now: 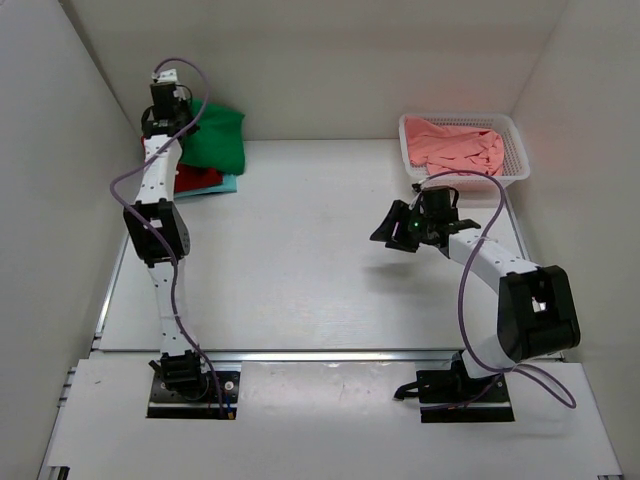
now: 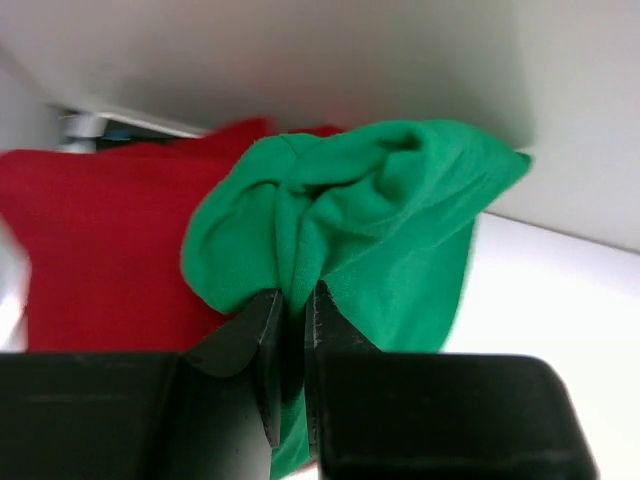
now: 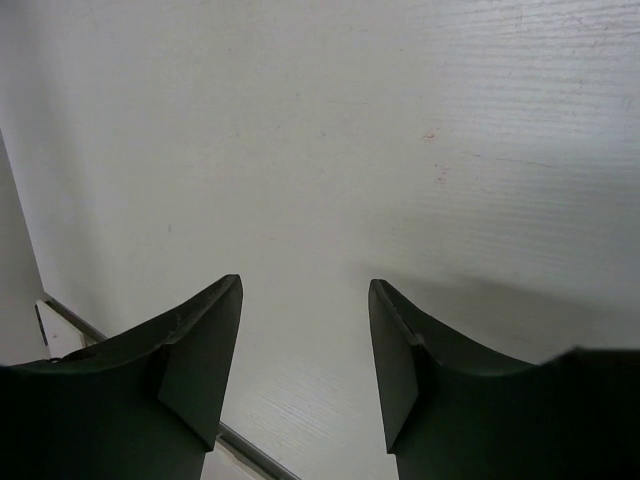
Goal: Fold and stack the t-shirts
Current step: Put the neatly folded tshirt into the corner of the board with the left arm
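Nearest me, the right gripper (image 3: 305,283) hangs over bare table (image 1: 300,270), just nearer than the white mesh basket (image 1: 518,150) and a little to its left, not touching it. Its fingers (image 3: 200,350) are spread apart with nothing between them, only white tabletop in the wrist view. Released, empty.

Farther back is the basket itself, at the table's far right corner. The salmon pink t-shirt (image 1: 460,148) lies crumpled inside it, unfolded, filling most of the floor.

Level with the basket but well to its left, against the back wall, sits the pile. The pale turquoise t-shirt (image 1: 232,185) is lowest, only a thin edge showing on the side toward the basket. The dark red t-shirt (image 1: 195,180) lies on it, mostly flat. The green t-shirt (image 1: 215,140) is on top, bunched and rumpled, not flat, overhanging the red one on the basket side.

The left arm reaches out full length to that pile, as far from the basket as anything gets. The left gripper (image 2: 290,300) has its jaws nearly together, with a gathered fold of the green t-shirt pinched between the tips; cloth shows in the slit lower down too. I read that as grasping the green one. The overhead view hides the fingers behind the wrist.
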